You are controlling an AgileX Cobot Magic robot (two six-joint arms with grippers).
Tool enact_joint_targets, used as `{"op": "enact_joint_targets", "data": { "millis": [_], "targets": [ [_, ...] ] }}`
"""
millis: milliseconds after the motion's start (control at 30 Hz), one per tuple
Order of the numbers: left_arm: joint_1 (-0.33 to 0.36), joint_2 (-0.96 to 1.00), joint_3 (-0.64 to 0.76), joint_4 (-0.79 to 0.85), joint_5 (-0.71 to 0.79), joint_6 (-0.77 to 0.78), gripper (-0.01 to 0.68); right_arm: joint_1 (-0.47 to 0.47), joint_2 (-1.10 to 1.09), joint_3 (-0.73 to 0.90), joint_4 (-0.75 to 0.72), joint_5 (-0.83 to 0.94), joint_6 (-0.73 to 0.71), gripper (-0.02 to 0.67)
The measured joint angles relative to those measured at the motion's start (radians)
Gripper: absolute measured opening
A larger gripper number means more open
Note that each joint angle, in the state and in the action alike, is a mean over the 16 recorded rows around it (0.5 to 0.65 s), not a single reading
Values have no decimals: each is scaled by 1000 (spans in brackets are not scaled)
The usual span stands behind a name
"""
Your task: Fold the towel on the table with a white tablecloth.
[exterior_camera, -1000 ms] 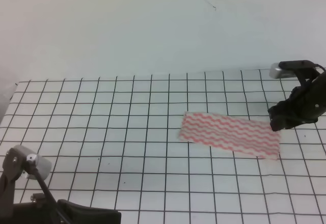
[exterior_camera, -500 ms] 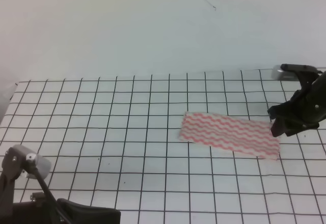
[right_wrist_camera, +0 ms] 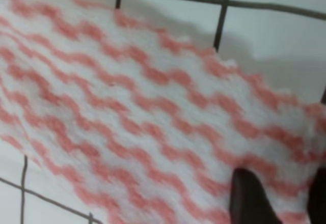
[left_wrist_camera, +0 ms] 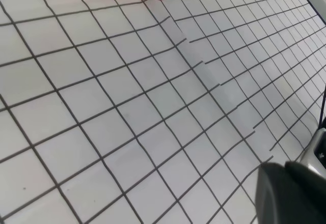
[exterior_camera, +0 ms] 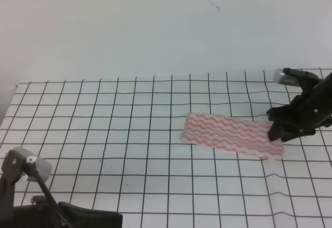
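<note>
Towel [exterior_camera: 231,136] lies flat on the white tablecloth [exterior_camera: 104,134] covering the table [exterior_camera: 52,98], at about 3 o'clock from scene centre in the high view, long axis running 9-to-3. Right gripper [exterior_camera: 275,133] sits on its 3 o'clock end.

Risk, as I judge it: the tablecloth is already rippled below the towel's right end at roughly 5 o'clock — a pinch that goes too deep could catch the gridded cloth along with the towel and drag both. A shallow pinch could let the thin edge slip out during the fold-over.

Right fingers [right_wrist_camera: 249,198]: two dark fingertips rest on the striped cloth at the frame's lower right in the wrist view; the gap is visible, with cloth showing in it, but can't tell if it's clamped.

Left gripper [left_wrist_camera: 295,193] — parked at 7 o'clock over bare grid, touching nothing visible; opening can't be told.
</note>
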Motion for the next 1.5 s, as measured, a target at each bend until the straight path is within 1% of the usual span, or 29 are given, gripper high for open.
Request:
{"op": "enact_joint_targets", "data": {
  "millis": [367, 500, 767, 933, 1300, 1500],
  "targets": [
    [0, 0, 0, 0, 1, 0, 1, -1, -9, -2, 33, -7, -55, 61],
    [0, 0, 0, 0, 1, 0, 1, -1, -22, -12, 43, -2, -70, 18],
    [0, 0, 0, 0, -2, 3, 1, 3, -48, -38, 93, 18, -99, 6],
    [0, 0, 0, 0, -4, 6, 1, 25, -46, -49, 143, 17, -126, 5],
    [0, 0, 0, 8, -6, 8, 1, 135, -20, -50, 284, -70, -202, 4],
    [0, 0, 0, 31, -5, 7, 1, 187, 11, -51, 406, -117, -280, 4]
  ]
}}
